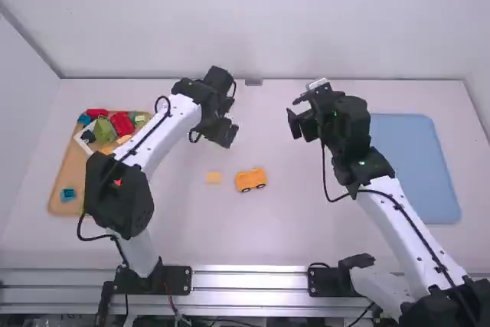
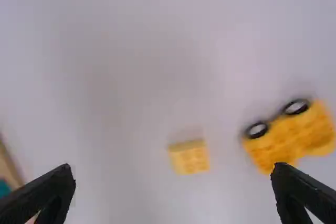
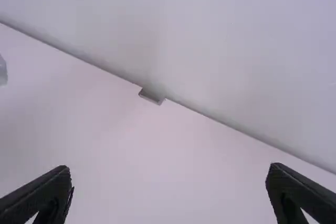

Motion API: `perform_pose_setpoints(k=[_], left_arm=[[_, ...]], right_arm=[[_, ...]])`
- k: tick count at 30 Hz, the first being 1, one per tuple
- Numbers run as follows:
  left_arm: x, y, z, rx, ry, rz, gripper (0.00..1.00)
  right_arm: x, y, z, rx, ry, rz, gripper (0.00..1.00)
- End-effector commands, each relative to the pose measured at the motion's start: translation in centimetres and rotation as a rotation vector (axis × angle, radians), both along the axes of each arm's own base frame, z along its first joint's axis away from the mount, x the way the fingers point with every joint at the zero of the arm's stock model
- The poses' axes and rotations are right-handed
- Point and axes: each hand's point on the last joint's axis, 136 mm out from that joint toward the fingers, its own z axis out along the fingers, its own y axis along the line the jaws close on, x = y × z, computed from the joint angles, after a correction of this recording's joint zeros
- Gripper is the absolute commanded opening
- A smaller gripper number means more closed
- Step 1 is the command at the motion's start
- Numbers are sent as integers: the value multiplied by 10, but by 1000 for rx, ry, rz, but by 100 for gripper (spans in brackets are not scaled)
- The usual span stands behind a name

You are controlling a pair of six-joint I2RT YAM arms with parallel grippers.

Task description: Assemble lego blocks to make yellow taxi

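While left gripper (image 1: pixel 230 119) and right gripper (image 1: pixel 294 112) are spread empty | high view: yellow car (image 1: pixel 250 179) is aligned roughly 9-to-3 o'clock | wheels (image 1: pixel 245 190) are turned toward 6

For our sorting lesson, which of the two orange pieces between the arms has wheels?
The longer piece, right of the small square block in the high view: wheels line its side; the block has none.
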Motion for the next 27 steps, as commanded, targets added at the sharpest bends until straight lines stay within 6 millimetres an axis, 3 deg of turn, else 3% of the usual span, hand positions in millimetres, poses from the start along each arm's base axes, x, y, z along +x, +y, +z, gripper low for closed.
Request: perform_pose_setpoints(k=[1,5,7,11,16,23,27], left_arm=[[4,23,9,240,-11,-401,99],[2,38,11,372,32,-572,99],[1,34,8,344,42,-655,99],[-18,12,1,108,68,-943,99],[-40,9,6,-227,-1,-1176,99],[-50,33,1,-481,-196,-1228,99],[-57,41,-7,-657,-378,-1169,99]], right_arm=[[5,2,17,10,-38,0,98],[4,2,17,9,-36,0,99],[4,3,16,8,-33,1,99],[4,2,17,9,-34,0,99],[5,2,17,10,-38,0,98],[4,2,17,8,-35,0,99],[4,2,16,8,-30,0,98]])
